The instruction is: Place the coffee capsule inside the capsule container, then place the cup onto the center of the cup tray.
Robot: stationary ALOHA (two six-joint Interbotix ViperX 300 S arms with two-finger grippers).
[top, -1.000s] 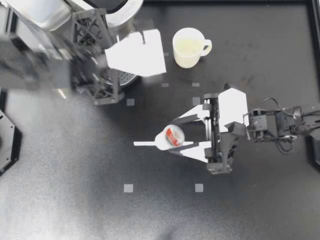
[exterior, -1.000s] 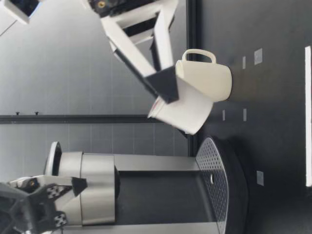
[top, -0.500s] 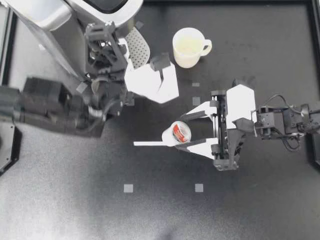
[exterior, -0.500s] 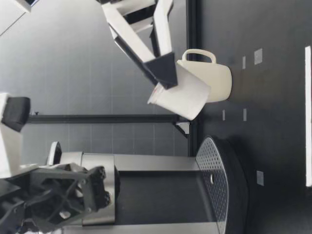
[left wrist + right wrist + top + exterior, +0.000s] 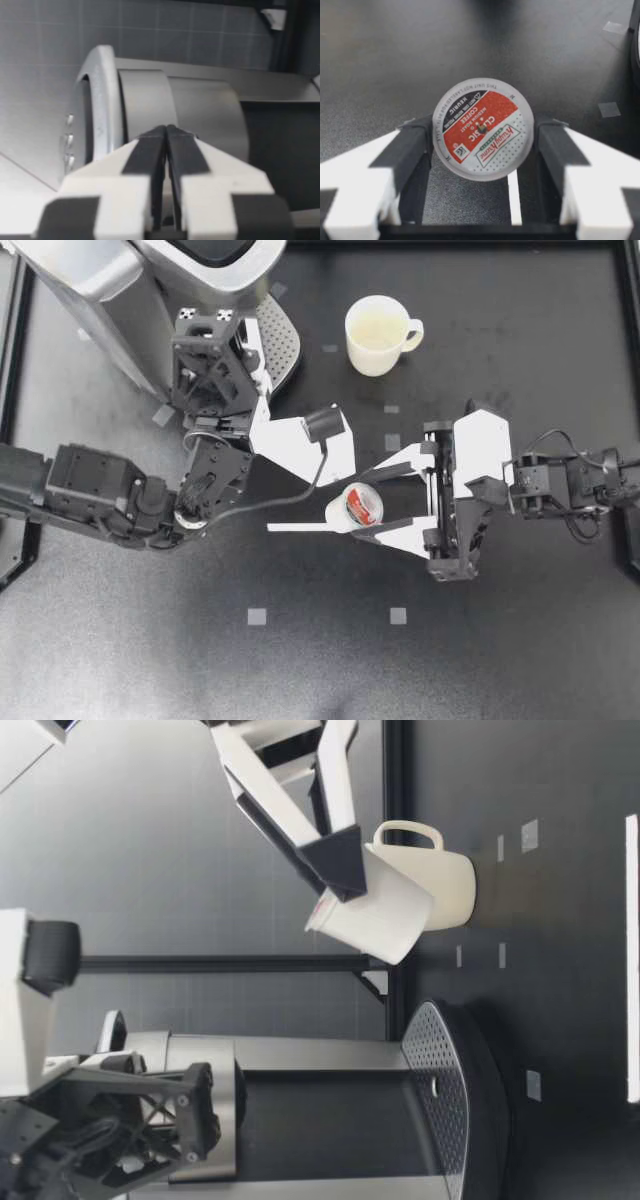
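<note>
My right gripper [image 5: 347,508] is shut on the coffee capsule [image 5: 352,507], a white pod with a red and black lid, held above the table's middle. In the right wrist view the capsule [image 5: 482,125] sits between both fingers, lid toward the camera. The low view shows the capsule [image 5: 375,918] lifted and tilted, well above the table. A cream cup [image 5: 377,334] stands upright at the back. The silver coffee machine [image 5: 110,280] with its perforated cup tray [image 5: 280,340] is at the back left. My left gripper [image 5: 323,426] is shut and holds nothing, between the machine and the capsule.
In the left wrist view the shut left gripper [image 5: 166,131] points at the machine's silver body [image 5: 200,115]. The cup [image 5: 435,880] stands beyond the capsule in the low view, beside the tray [image 5: 440,1070]. Small grey markers [image 5: 257,616] dot the black table.
My left arm has turned but hardly moved, its shut gripper still close to the machine. My right gripper shifted slightly right, still holding the capsule.
</note>
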